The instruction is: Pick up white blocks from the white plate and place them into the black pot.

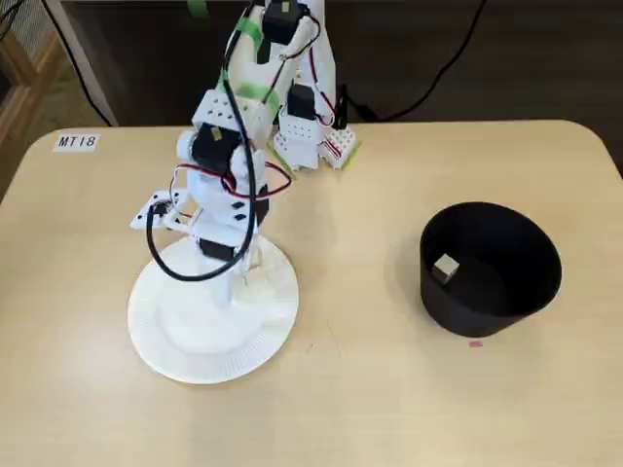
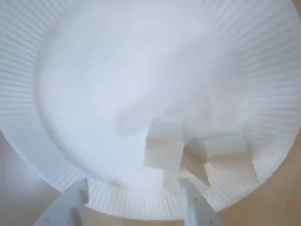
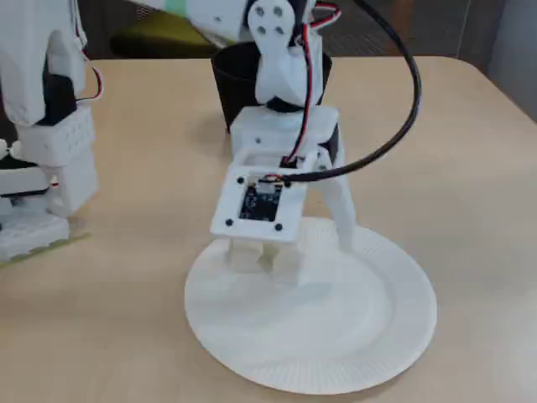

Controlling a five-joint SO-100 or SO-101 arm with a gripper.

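Observation:
The white plate [image 1: 175, 336] lies on the table's left part, and my gripper [image 1: 243, 277] hangs low over its far side, open. In the wrist view the plate [image 2: 117, 70] fills the frame, with a tight cluster of white blocks [image 2: 162, 153] near its lower rim. One block sits just inside my right finger [image 2: 195, 207]. The others [image 2: 228, 162] lie to the right of that finger. My left finger [image 2: 70, 207] stands well apart, nothing held. The black pot [image 1: 492, 292] stands at the right with one white block [image 1: 445, 268] inside. In the side fixed view my gripper [image 3: 302, 252] partly hides the blocks.
The arm's base [image 1: 311, 146] is clamped at the table's far edge, and a black cable [image 1: 170, 263] loops beside the gripper. A label [image 1: 76, 142] is stuck at the far left corner. Bare table [image 1: 350, 321] separates plate and pot.

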